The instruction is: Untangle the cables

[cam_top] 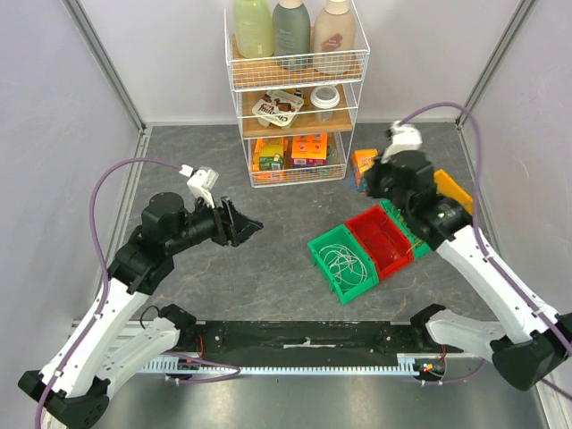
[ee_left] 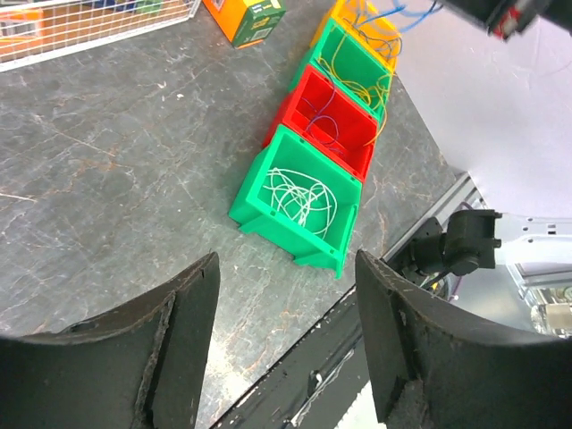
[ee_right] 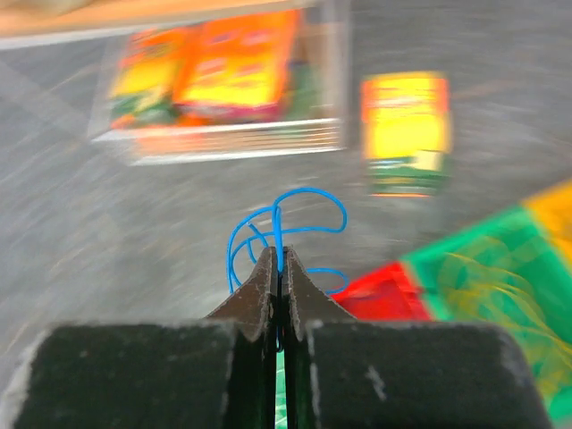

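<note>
Four bins stand in a row. A green bin holds white cables. A red bin holds a dark cable. A second green bin holds yellow cables. A yellow bin holds blue cables. My right gripper is shut on a blue cable and holds it in the air above the table behind the red bin; this view is blurred. My left gripper is open and empty, above the table left of the bins. In the top view it points towards the green bin.
A white wire rack with bottles, jars and boxes stands at the back centre. An orange box lies on the table beside it, next to my right gripper. A black rail runs along the near edge. Grey walls enclose the table.
</note>
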Controlling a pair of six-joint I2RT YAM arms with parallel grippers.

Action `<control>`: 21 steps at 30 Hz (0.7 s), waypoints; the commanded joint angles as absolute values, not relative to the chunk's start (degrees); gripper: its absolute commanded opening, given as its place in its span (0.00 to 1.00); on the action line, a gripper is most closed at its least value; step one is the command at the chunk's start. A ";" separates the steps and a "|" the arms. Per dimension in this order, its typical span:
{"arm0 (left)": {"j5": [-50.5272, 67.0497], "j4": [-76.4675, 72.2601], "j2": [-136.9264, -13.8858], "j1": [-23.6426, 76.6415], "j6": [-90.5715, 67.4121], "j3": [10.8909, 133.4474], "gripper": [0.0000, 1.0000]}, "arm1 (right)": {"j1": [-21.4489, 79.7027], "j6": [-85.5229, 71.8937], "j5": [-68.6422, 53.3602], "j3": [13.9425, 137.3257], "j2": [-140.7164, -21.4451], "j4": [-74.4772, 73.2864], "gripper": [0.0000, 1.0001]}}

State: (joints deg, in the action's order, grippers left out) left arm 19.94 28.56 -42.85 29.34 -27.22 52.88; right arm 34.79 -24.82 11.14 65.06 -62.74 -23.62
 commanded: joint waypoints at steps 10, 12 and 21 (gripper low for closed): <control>19.07 29.79 -38.85 29.44 -24.69 51.77 0.70 | -6.23 -33.14 25.21 67.94 -79.26 -26.91 0.00; 19.42 29.71 -37.80 29.44 -25.13 50.98 0.70 | -7.90 -32.17 26.90 67.68 -83.47 -25.06 0.00; 20.13 30.32 -35.95 29.44 -25.23 49.92 0.71 | -8.62 -23.83 22.57 71.71 -87.29 -28.65 0.57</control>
State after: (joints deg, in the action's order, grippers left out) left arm 18.59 31.03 -36.05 29.36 -26.50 49.91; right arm -9.52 -28.84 20.82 66.85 -92.66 -28.42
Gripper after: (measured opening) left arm 0.706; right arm 0.415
